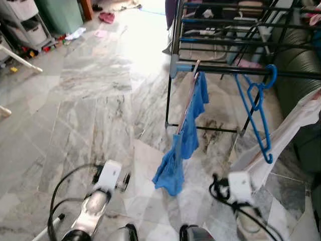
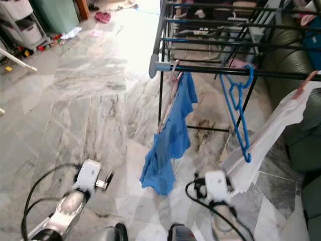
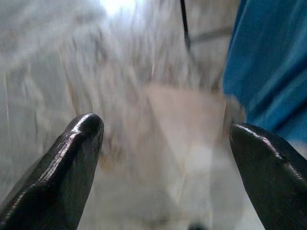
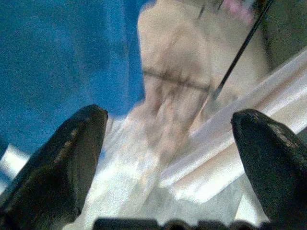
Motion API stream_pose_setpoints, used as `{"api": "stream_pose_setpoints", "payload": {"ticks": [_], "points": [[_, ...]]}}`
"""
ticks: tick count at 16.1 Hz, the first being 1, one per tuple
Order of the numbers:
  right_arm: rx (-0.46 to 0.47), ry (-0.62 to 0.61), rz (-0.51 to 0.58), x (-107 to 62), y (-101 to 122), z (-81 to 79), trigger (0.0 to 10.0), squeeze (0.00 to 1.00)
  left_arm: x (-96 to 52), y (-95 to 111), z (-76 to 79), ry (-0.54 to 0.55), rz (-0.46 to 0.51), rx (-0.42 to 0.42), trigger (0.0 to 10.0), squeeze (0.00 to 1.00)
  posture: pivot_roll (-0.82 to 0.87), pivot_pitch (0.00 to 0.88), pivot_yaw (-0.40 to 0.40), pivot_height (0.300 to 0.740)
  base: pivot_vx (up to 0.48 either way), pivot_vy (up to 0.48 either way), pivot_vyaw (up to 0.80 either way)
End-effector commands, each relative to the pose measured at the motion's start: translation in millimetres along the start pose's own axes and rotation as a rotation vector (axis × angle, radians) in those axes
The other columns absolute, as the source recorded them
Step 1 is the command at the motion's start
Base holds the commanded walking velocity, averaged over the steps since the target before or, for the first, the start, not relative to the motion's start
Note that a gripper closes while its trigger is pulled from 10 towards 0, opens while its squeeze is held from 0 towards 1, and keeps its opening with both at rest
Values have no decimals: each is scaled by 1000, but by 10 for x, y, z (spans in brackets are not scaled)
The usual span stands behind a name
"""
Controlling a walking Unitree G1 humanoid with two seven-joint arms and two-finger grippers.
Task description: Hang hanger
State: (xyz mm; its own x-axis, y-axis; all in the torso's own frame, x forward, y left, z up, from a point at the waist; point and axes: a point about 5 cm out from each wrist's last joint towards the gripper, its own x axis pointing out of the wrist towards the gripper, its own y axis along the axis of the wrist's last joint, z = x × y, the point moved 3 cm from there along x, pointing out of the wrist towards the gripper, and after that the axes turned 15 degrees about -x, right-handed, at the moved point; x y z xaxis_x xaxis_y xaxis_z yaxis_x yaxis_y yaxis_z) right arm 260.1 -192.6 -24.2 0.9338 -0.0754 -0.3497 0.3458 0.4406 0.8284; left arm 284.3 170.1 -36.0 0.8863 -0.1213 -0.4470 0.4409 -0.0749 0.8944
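Observation:
A blue plastic hanger hangs by its hook on the front black rail of the drying rack, with nothing holding it. To its left on the same rail a blue cloth hangs from a pink hanger. A white garment hangs to the right. Both arms are low in front of the rack, the left wrist left of the cloth and the right wrist below the blue hanger. My left gripper is open over the floor beside the cloth. My right gripper is open between the cloth and the white garment.
The marble floor stretches open to the left. Shelves with bins and a green cabinet stand at the far left, with small items strewn nearby. A dark green sofa lies behind the rack on the right.

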Motion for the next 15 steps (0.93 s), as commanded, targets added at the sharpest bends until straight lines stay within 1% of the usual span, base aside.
{"api": "stream_pose_setpoints", "payload": {"ticks": [1,2,3,4,5,6,7,8,9,10,12,13,14,15], "points": [[22,38,-63,-33,-156,-89,10000,0,-58,-186,6,-1,-72,27,10000,0,-202,130,16,740,0,0,0],[69,121,-215,-92,-447,-242,10000,0,-124,-412,18,4,-184,49,10000,0,-198,129,16,740,0,0,0],[90,146,-260,-117,-529,-271,10000,0,-141,-477,25,11,-223,48,10000,0,-199,130,17,740,0,0,0],[84,170,-313,-151,-627,-293,10000,0,-191,-608,55,6,-288,56,10000,0,-202,136,22,740,0,0,0],[92,186,-355,-179,-695,-318,10000,0,-230,-698,56,18,-338,26,10000,0,-204,146,26,740,0,0,0],[86,206,-391,-200,-750,-335,10000,0,-251,-753,47,45,-375,-36,10000,0,-212,150,30,740,0,0,0],[80,221,-415,-217,-788,-349,10000,0,-263,-785,62,43,-398,-61,10000,0,-206,155,28,740,0,0,0],[96,214,-432,-218,-808,-343,10000,0,-270,-806,83,33,-416,-57,10000,0,-189,154,14,740,0,0,0],[107,179,-452,-208,-818,-320,10000,0,-267,-807,75,38,-424,-21,10000,0,-146,138,-7,740,0,0,0],[88,185,-454,-203,-810,-340,10000,0,-274,-819,39,61,-438,-27,10000,0,-131,124,-15,740,0,0,0],[130,247,-464,-211,-786,-467,10000,0,-304,-846,-61,100,-460,4,10000,0,-86,96,-33,740,0,0,0],[114,291,-469,-214,-767,-538,10000,0,-345,-888,-143,135,-486,23,10000,0,-62,96,-32,740,0,0,0],[75,295,-463,-204,-752,-550,10000,0,-363,-901,-184,147,-492,20,10000,0,-60,90,-29,740,0,0,0],[6,306,-479,-207,-782,-515,10000,0,-409,-967,-177,135,-520,53,10000,0,-58,91,-24,740,0,0,0]]}}
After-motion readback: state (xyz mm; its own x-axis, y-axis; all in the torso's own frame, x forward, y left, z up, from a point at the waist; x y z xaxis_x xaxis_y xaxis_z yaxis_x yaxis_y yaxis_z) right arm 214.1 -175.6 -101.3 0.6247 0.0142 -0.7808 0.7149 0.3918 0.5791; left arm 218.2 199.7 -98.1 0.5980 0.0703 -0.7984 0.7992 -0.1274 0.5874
